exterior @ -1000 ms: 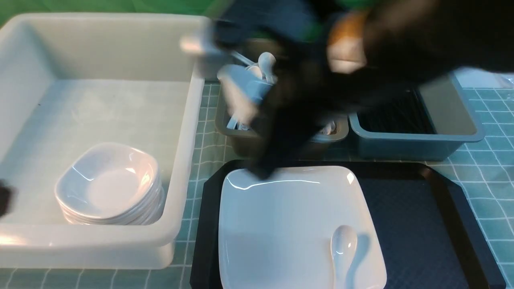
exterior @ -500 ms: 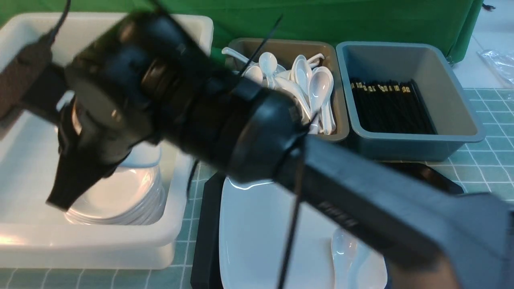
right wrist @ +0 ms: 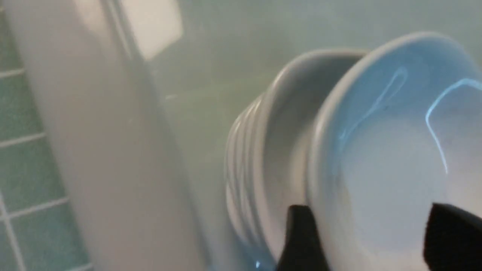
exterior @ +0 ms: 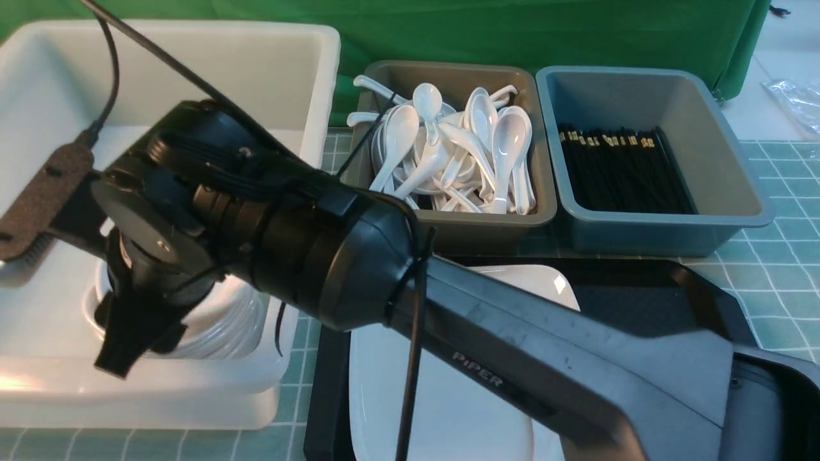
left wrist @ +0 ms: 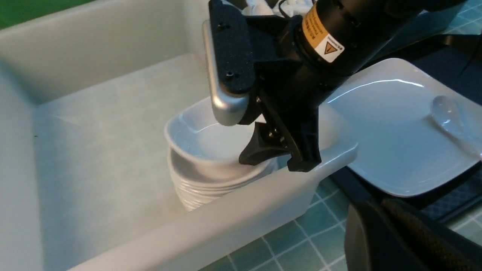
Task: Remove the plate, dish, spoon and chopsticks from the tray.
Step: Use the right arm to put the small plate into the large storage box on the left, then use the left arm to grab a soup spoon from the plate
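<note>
My right gripper reaches across into the white tub. Its jaws stand open astride the rim of the small white dish, one finger inside and one outside. The dish rests on top of a stack of like dishes. On the black tray lies the big square plate, and the spoon lies on it; the arm hides the spoon in the front view. My left gripper is shut and empty, held high above the table. The chopsticks are in the grey tub.
Behind the tray stand a brown tub heaped with white spoons and a grey tub with a bundle of black gold-ended sticks. The right arm's forearm lies across the plate and tray. Teal checked cloth covers the table.
The right arm swung left from above the spoon tub into the white tub with the dish, lowered it onto the stack, and its jaws opened. The left gripper stayed shut.
</note>
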Action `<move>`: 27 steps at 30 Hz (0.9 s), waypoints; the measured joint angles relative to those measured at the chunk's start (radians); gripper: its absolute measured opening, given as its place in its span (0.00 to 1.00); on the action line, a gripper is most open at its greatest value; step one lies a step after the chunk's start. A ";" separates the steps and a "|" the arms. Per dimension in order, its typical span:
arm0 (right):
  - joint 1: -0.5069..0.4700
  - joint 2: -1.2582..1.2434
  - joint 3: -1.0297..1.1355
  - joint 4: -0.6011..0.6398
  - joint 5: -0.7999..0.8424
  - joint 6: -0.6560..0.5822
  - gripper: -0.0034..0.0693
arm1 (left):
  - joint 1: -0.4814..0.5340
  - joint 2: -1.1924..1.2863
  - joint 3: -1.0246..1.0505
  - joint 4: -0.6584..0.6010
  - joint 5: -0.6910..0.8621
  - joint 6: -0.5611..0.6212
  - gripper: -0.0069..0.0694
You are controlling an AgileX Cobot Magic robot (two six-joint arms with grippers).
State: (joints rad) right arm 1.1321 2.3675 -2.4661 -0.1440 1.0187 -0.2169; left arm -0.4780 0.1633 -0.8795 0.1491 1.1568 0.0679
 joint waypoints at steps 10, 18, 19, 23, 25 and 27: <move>0.009 -0.258 0.024 -0.034 0.114 0.069 0.46 | 0.000 0.060 0.069 -0.069 -0.090 0.000 0.11; -0.077 -0.694 0.665 -0.046 0.113 0.217 0.21 | 0.000 0.285 0.070 -0.123 -0.068 0.019 0.11; -0.095 -0.770 0.756 -0.046 0.112 0.244 0.21 | 0.000 0.334 0.070 -0.138 -0.071 0.037 0.11; -0.152 -0.991 1.064 -0.054 0.105 0.330 0.21 | 0.000 0.519 0.070 -0.234 -0.142 0.099 0.11; -0.179 -1.097 1.210 -0.065 0.092 0.372 0.22 | 0.000 0.632 0.070 -0.323 -0.200 0.170 0.11; -0.202 -1.194 1.312 -0.083 0.084 0.413 0.22 | -0.001 0.742 0.070 -0.428 -0.259 0.231 0.11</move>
State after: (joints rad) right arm 0.9306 1.1737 -1.1546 -0.2267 1.1024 0.1957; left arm -0.4788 0.9054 -0.8099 -0.2790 0.8977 0.2989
